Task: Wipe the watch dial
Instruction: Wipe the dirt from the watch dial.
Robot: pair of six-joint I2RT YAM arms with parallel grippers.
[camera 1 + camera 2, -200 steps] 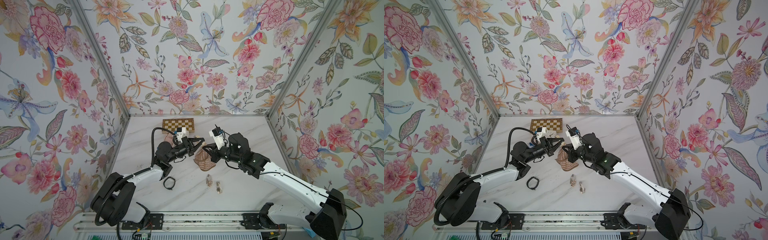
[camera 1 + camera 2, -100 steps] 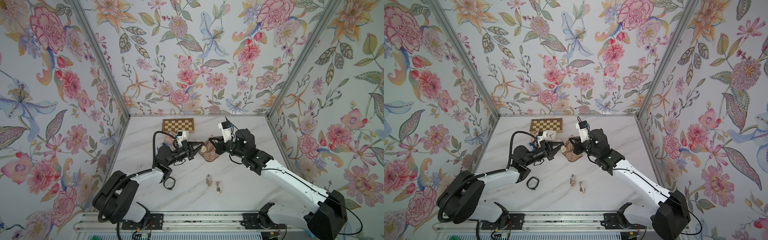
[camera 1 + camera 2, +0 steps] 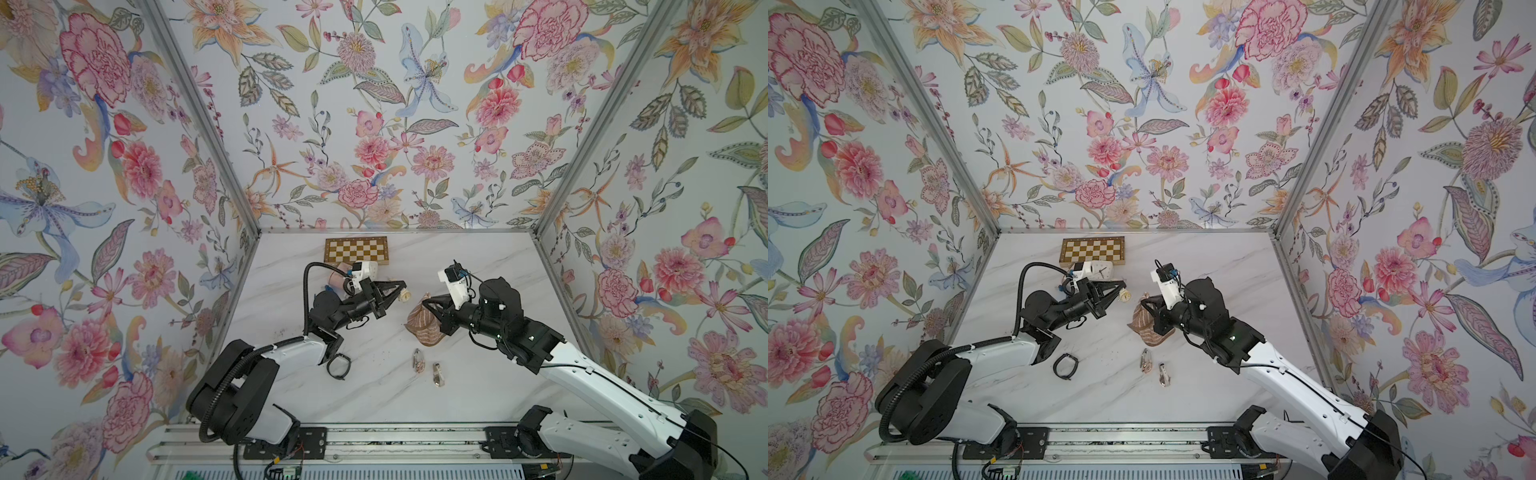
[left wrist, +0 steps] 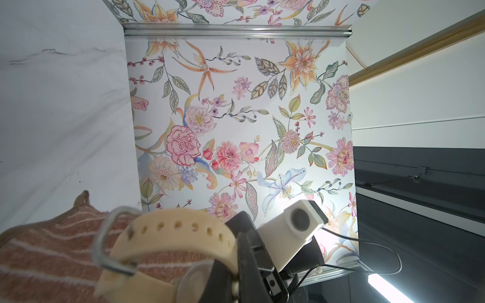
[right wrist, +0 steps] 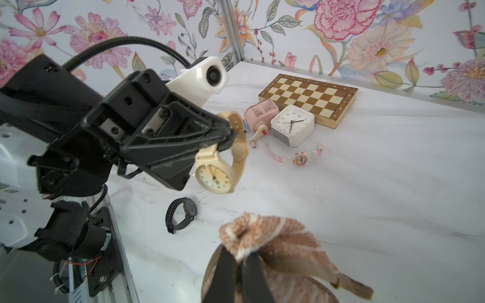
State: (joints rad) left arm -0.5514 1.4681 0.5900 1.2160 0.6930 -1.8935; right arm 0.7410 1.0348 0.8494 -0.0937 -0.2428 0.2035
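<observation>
Cream watch [image 5: 214,178] is held above the middle of the marble tabletop [image 5: 367,183], its strap clamped by the left gripper [image 5: 231,135]. A striped brown cloth [image 5: 283,244] is pinched in the right gripper [image 5: 237,262], near the watch but apart. Dark hands are seen on the round, pale dial [image 5: 212,180].

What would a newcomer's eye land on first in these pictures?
Probably the loud floral wallpaper on all three walls around the marble table. Next, mid-table, the left gripper shut on a cream watch by its strap, facing the right gripper shut on a striped brown cloth, the two apart.
</observation>
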